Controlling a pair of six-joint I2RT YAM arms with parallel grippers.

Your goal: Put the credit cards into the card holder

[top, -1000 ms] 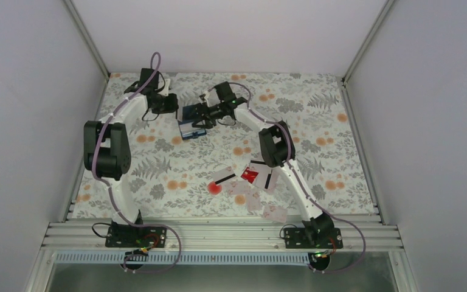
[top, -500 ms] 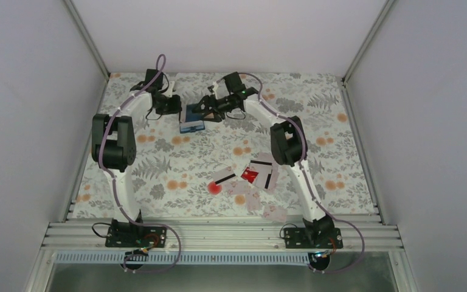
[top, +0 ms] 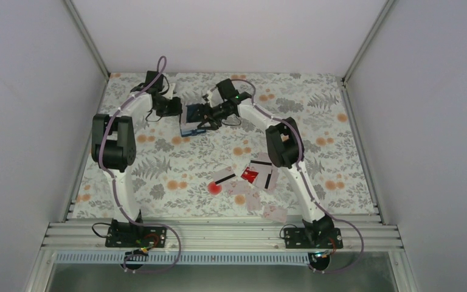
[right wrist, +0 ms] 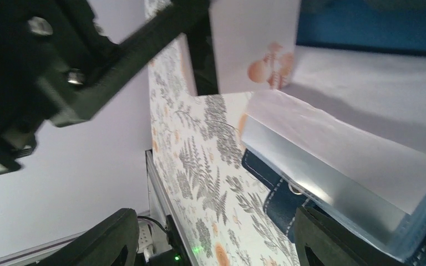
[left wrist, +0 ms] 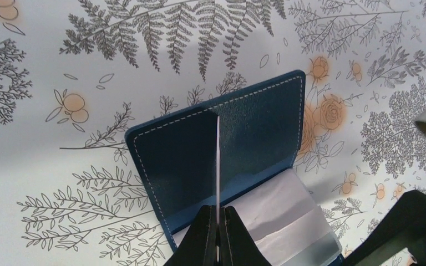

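your left gripper [left wrist: 217, 219] pinches a card [left wrist: 217, 160] edge-on, pointing straight up the frame over the open holder [left wrist: 255, 127]; right gripper [right wrist: 222, 238] jaws spread beside it.

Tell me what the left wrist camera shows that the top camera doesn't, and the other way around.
Only the left wrist view shows the left gripper shut on a thin card seen edge-on, and the pale clear pockets. Only the top view shows the left arm and right arm whole, plus the loose cards, one red card among them, lying beside the right arm. Both show the navy card holder open on the floral tablecloth.
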